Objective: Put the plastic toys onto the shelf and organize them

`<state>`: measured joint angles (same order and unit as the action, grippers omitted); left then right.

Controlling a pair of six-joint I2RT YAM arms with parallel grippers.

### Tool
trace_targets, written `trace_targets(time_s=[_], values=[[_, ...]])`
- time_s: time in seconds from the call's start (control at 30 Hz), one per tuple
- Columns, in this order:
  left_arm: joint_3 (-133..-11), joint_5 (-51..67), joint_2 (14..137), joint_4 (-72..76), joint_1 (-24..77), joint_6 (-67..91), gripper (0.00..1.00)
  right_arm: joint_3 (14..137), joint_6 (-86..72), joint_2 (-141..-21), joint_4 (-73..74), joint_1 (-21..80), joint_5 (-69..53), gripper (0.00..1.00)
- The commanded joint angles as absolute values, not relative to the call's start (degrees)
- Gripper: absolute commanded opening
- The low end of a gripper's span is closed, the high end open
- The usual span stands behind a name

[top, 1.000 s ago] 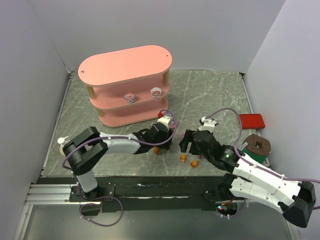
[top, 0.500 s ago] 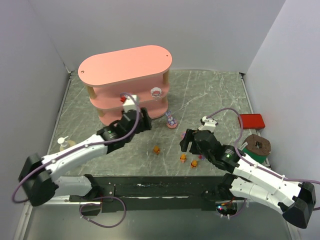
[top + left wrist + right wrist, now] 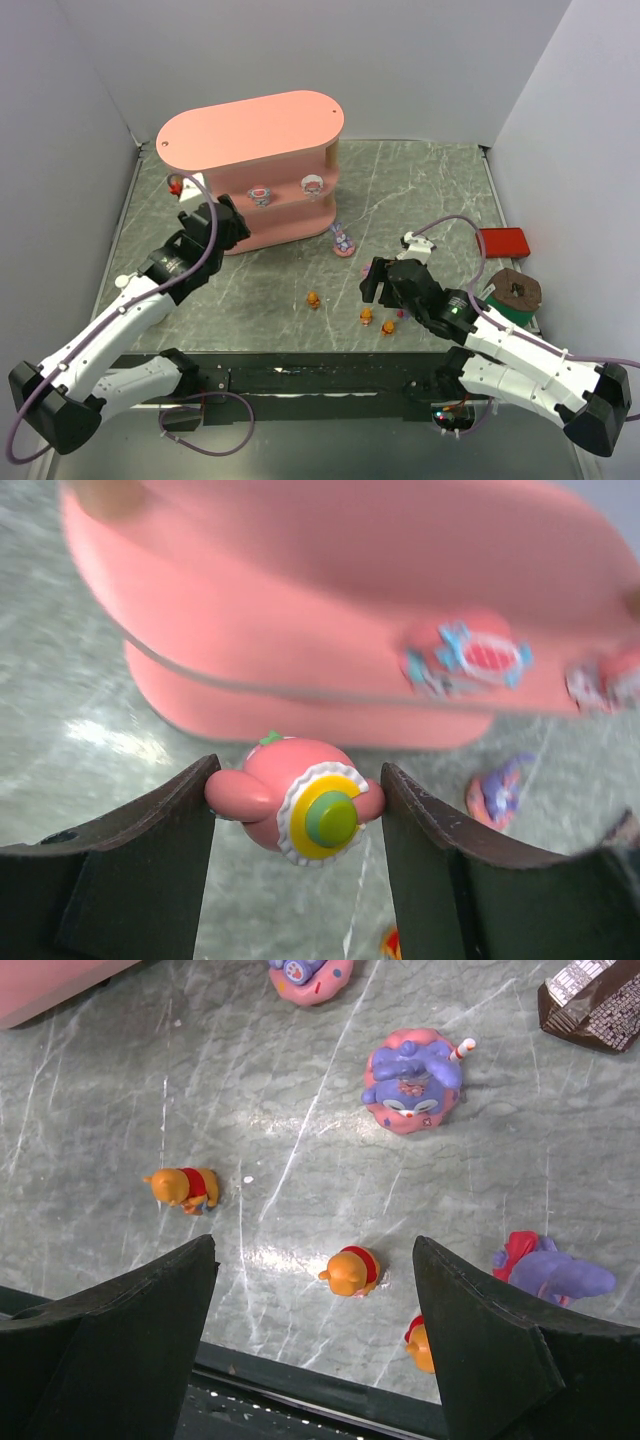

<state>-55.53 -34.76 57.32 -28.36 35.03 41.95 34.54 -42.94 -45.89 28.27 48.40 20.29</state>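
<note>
- The grey marbled bench (image 3: 420, 190) carries everything; most of the loose toys lie on it near the right fingers.
- The pink shelf (image 3: 250, 135) stands just ahead of the left fingers, its left end nearest them. Two pink toys (image 3: 261, 194) sit on its middle tier, further right than the fingers' tips.
- The left fingers (image 3: 188, 200) pinch a pink round toy (image 3: 300, 805) by its two sides, off the bench. The step in hand looks like delivery of this third pink one. The next move calls for a reach forward into the middle tier, clear of the tier above, a set-down beside its two mates, then release.
- The right fingers (image 3: 376, 283) are spread wide with nothing between them, and hover above the bench.
- Three orange bears (image 3: 350, 1270) lie below the right fingers, one directly between them, one to each side.
- Three purple toys (image 3: 412, 1078) lie beyond those fingers, apart from one another. By my reading, six toys remain to be shelved.
</note>
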Motion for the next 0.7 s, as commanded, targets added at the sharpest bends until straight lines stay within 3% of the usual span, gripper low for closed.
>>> trace_targets(time_s=[0.0, 0.3, 0.67], values=[[-58.45, -34.29, 58.0, -28.31, 30.16, 39.55, 0.08, 35.16, -42.71, -45.26, 27.16, 47.9, 21.53, 0.86], [-60.29, -26.73, 61.87, -25.05, 20.93, 37.79, 0.11, 35.68, -42.01, -45.26, 27.86, 47.46, 21.53, 0.86], [-61.44, -23.47, 64.25, -22.5, 17.93, 37.35, 0.17, 36.3, -41.04, -45.53, 27.77, 47.02, 21.18, 0.86]])
